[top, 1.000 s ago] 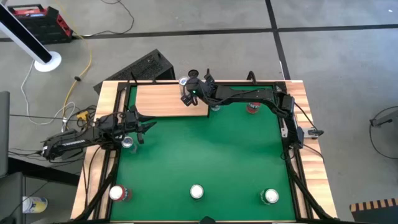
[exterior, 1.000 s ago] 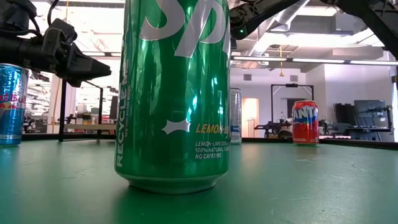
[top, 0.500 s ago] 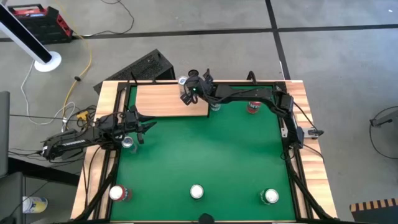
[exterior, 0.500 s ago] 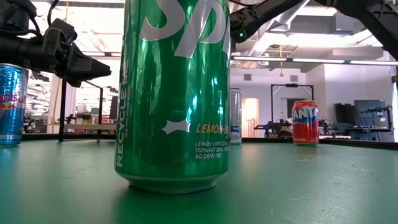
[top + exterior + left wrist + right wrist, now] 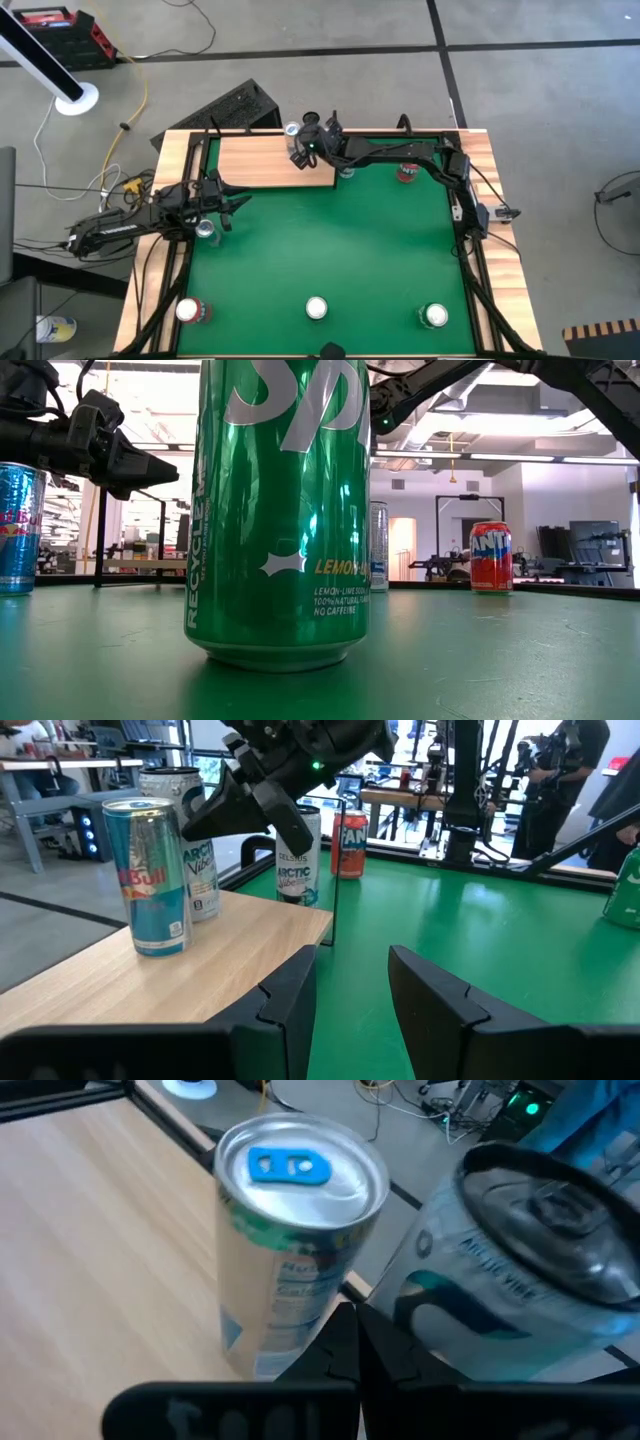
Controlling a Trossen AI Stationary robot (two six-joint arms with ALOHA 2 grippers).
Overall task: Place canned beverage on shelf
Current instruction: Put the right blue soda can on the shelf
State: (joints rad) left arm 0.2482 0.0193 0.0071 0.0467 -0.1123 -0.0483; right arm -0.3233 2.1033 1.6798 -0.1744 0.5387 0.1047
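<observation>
Two cans (image 5: pixel 158 870) already stand on the shelf (image 5: pixel 275 160), upper centre of the high view; the right gripper (image 5: pixel 303 150) hangs over its far right corner, fingers pressed shut on nothing, so that placement looks finished. The left gripper (image 5: pixel 350 995), at the left edge of the table (image 5: pixel 330 250), is partly open and empty. A white can (image 5: pixel 297 855) and an orange can (image 5: pixel 349 844) wait beside the shelf; three cans (image 5: pixel 316 308) stand along the near edge; nothing blocks them.
</observation>
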